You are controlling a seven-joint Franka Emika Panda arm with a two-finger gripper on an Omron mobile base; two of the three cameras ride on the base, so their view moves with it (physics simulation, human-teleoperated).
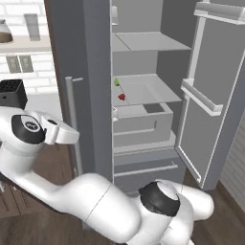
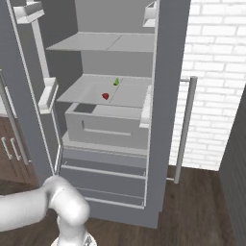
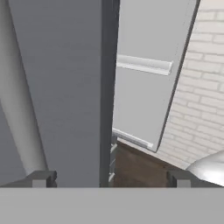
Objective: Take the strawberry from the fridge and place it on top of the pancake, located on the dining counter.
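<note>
The grey fridge (image 1: 86,72) stands with both doors swung open. On its middle shelf lies the tiny red strawberry (image 1: 121,96), which the right base view also shows (image 2: 105,96). My gripper (image 3: 111,179) is open, with nothing between its fingertips (image 3: 43,178). It faces the open left door (image 3: 65,87) near that door's inner edge, well short of the strawberry. The door's bar handle (image 3: 17,109) runs along the left of the hand view. The pancake and the dining counter are out of view.
A small green item (image 1: 116,82) lies behind the strawberry on the same shelf. Below it sits a grey drawer bin (image 1: 143,124). The open doors (image 1: 215,95) with their rails jut out beside the opening. A white brick wall (image 2: 216,72) and brown cabinets (image 2: 9,149) flank the fridge.
</note>
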